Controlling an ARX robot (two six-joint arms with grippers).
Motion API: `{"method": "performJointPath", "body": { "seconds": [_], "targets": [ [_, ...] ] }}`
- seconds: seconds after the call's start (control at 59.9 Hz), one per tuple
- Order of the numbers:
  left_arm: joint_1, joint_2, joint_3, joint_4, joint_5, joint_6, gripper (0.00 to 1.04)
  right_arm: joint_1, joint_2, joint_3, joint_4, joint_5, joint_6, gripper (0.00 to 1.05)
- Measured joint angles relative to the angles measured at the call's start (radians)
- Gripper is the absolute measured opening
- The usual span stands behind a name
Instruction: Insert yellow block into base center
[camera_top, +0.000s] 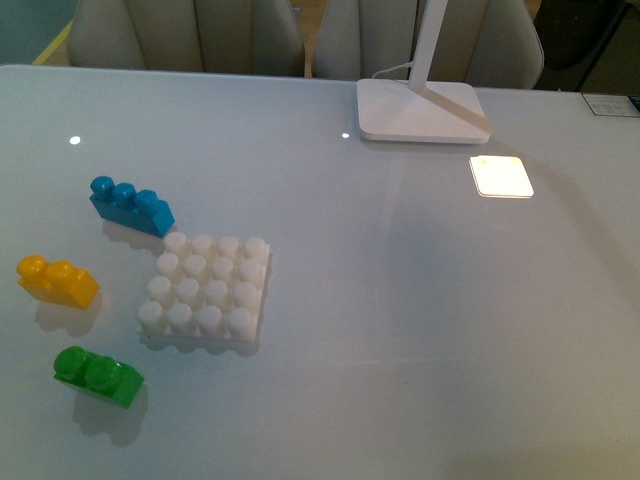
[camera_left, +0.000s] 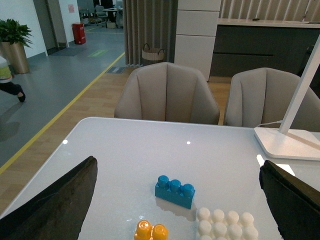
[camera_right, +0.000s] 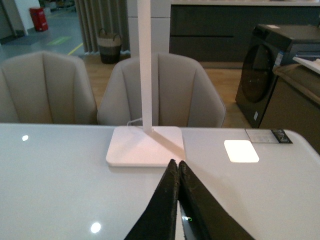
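With the yellow block (camera_top: 58, 281) loose on the bench (camera_top: 420, 340) at 9 o'clock of the base (camera_top: 206, 290), left tool (camera_left: 178, 164) spread wide and right tool (camera_right: 177, 167) pinched shut, a skewed grasp could send it sliding or seat it off-centre.

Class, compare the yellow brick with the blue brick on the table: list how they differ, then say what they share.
Colour: the yellow brick is orange-yellow, the blue brick is bright blue. Studs: the yellow brick has two, the blue brick three. Length: the blue brick is longer than the yellow brick. Shared: both stand studs-up on the table, and neither is on the white base.
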Motion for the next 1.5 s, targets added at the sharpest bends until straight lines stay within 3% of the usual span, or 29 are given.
{"method": "performJointPath", "body": {
  "seconds": [0.251,0.601,0.668,0.752,1.503],
  "targets": [
    [0.0,0.0,0.0,0.0,0.0,0.0,0.97,-0.107,-0.247,-0.146,-0.101,-0.097,0.001,0.02],
    [0.0,0.0,0.0,0.0,0.0,0.0,0.97,-0.188,-0.552,-0.236,-0.318,-0.177,0.002,0.02],
    [0.0,0.0,0.0,0.0,0.0,0.0,0.97,-0.239,-0.613,-0.246,-0.369,-0.253,0.003,0.02],
    [0.0,0.0,0.0,0.0,0.0,0.0,0.97,-0.275,-0.686,-0.254,-0.43,-0.261,0.003,0.02],
    [0.0,0.0,0.0,0.0,0.0,0.0,0.97,-0.278,-1.154,-0.257,-0.864,-0.265,0.003,0.02]
  ]
}}
